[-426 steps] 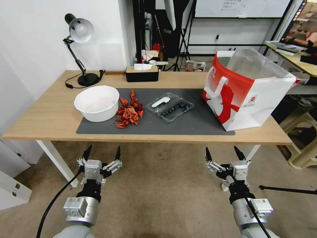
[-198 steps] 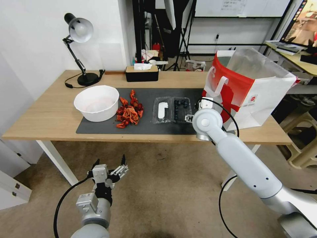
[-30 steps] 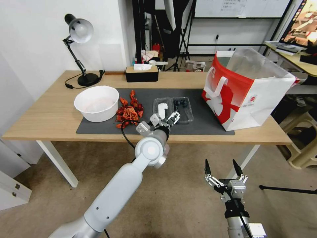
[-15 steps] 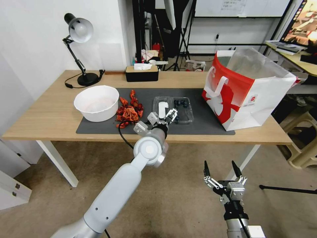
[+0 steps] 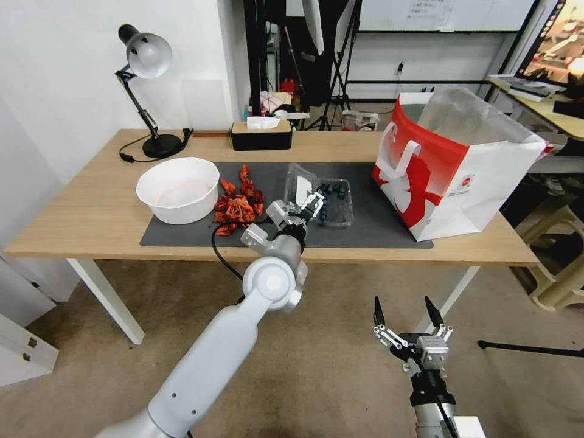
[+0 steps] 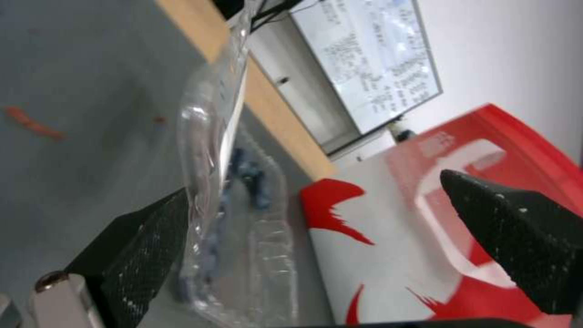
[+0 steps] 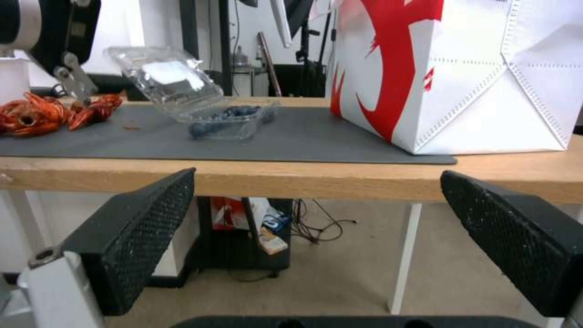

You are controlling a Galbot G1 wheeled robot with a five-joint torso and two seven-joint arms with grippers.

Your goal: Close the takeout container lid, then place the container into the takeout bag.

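Note:
The takeout container (image 5: 336, 205) lies on the grey mat, a clear clamshell holding dark blueberries (image 6: 246, 171). Its lid (image 5: 299, 181) with the white label stands tilted up off the mat, roughly upright. My left gripper (image 5: 298, 207) is open at the container's near side, one finger (image 6: 143, 246) pressed against the outside of the lid (image 6: 209, 123). The red-and-white takeout bag (image 5: 462, 164) stands open to the right of the container. My right gripper (image 5: 403, 307) hangs open below and in front of the table edge; its wrist view shows the container (image 7: 227, 120) and bag (image 7: 462, 68) at a distance.
A white bowl (image 5: 177, 188) and a pile of red shells (image 5: 237, 207) lie left of the container on the grey mat (image 5: 365, 225). A black tissue box (image 5: 261, 135) and a desk lamp (image 5: 149, 61) stand at the back.
The lid has swung up from flat on the mat to a raised tilt, pushed by my left gripper, which moved far right and forward. The right arm stayed low.

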